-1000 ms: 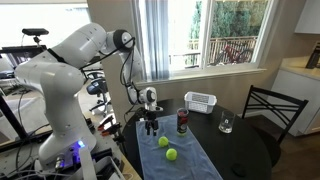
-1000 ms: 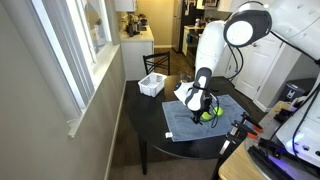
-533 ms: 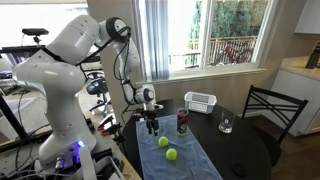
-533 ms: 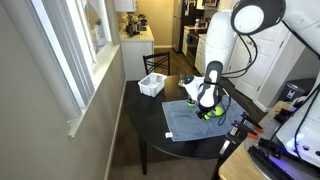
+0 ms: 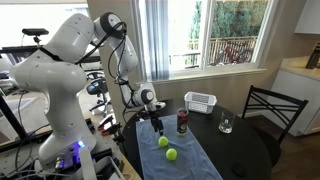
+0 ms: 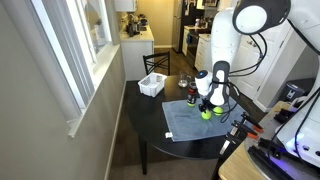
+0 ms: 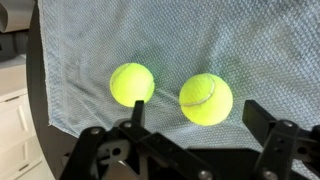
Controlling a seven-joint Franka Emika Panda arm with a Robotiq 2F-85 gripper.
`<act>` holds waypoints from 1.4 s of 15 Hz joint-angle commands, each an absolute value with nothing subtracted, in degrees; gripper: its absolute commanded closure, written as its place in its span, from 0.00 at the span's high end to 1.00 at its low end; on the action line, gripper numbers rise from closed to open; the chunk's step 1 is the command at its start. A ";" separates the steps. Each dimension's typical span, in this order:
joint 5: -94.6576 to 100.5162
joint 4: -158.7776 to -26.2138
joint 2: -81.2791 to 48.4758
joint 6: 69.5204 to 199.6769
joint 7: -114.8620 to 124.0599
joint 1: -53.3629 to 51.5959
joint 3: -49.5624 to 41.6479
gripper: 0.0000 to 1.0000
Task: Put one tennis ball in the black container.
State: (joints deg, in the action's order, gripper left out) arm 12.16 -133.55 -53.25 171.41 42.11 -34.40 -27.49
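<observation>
Approach step: my hand point(image 5: 158, 125) hangs wide open w/ nothing in it above the grey towel point(image 7: 250, 40). In the wrist view the second ball point(image 7: 132, 84) sits by one fingertip and the tennis ball point(image 7: 206, 98) btwn the fingers, so next I'd drop straight down, close on it, then lift it over to the black container point(image 5: 183, 122), upright on the towel. The surface point(image 5: 240, 150) is dark & round, w/ a white basket point(image 5: 200, 101), glass point(image 5: 226, 125) & chair point(image 5: 270, 110) further right, big windows behind.
</observation>
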 commanded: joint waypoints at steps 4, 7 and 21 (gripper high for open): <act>-1.81 -132.91 -58.49 176.41 41.11 -32.61 -26.33 1.00; -5.33 -131.88 -60.36 176.20 40.76 -31.59 -25.31 1.00; -10.53 -129.75 -61.81 177.97 40.11 -34.61 -25.19 1.00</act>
State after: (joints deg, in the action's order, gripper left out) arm -8.14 -130.03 -61.58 178.22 42.10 -34.30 -25.26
